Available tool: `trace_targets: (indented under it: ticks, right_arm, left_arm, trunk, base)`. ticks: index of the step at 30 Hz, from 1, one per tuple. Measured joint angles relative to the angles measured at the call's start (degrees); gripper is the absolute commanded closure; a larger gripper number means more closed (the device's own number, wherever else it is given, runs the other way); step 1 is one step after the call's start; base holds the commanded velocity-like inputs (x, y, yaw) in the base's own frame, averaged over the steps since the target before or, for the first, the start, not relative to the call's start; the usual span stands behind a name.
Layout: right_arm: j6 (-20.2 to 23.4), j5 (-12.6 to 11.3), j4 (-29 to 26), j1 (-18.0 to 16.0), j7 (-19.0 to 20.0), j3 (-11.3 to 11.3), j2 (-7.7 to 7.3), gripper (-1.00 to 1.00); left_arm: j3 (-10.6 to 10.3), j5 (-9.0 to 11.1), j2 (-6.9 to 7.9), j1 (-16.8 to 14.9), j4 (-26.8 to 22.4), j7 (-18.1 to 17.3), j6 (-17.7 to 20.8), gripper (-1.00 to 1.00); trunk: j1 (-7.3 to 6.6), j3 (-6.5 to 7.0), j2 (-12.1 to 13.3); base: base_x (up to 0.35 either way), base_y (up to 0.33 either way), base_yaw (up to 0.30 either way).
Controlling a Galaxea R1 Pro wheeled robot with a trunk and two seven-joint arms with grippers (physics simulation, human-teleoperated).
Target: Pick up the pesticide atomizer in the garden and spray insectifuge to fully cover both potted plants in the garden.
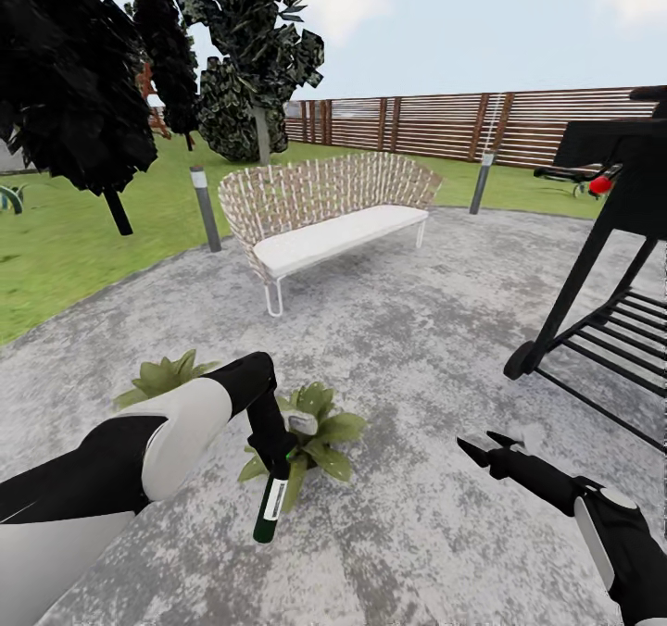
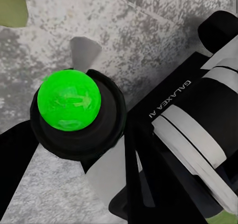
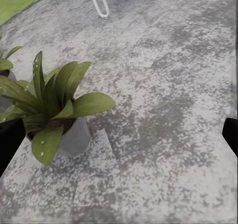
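With the left hand clamped on the pesticide atomizer hanging upright beside the near potted plant, spray risks hitting paving; right hand is apart.

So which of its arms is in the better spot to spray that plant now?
The left. Its left gripper holds the pesticide atomizer beside the nearer potted plant. The right gripper is empty and off to the side above bare paving, so it would first need the bottle.
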Motion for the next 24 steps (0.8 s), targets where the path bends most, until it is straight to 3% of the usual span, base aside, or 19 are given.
trace_targets:
  ticks: [3, 16, 22, 23, 24]
  right_arm:
    - [-0.03, 0.00, 0.04, -0.01, 0.00, 0.01, 0.01, -1.00]
    - [-0.01, 0.00, -0.04, -0.02, 0.00, 0.00, -0.02, -1.00]
    - [-0.01, -0.01, -0.09, -0.02, 0.00, -0.04, -0.04, -1.00]
    - [-0.01, -0.02, -0.11, -0.02, 0.00, -0.05, -0.04, -1.00]
    - [-0.01, -0.02, -0.08, -0.02, 0.00, -0.04, -0.06, -1.00]
  left_arm:
    - [0.33, 0.09, 0.08, -0.01, 0.02, 0.01, 0.05, 1.00]
    - [0.22, 0.03, 0.59, 1.05, -0.53, 0.08, -0.01, 1.00]
    - [0.56, 0.05, 1.18, 2.66, -11.29, 0.68, 0.39, 1.00]
    - [0.56, 0.05, 1.19, 2.96, -11.79, 1.16, 0.44, 1.00]
    - [0.45, 0.01, 1.20, 4.17, -12.50, 3.88, 0.45, 1.00]
  trunk:
    - [-0.04, 0.00, -0.01]
    - [-0.02, 0.00, 0.00]
    - [-0.02, 0.00, 0.00]
    - [-0.02, 0.00, 0.00]
    - [-0.02, 0.00, 0.00]
  base:
    - [0.054, -0.012, 0.068]
    - [0.009, 0.000, 0.274]
    - [0.000, 0.000, 0.277]
    - [0.000, 0.000, 0.276]
    - [0.000, 0.000, 0.274]
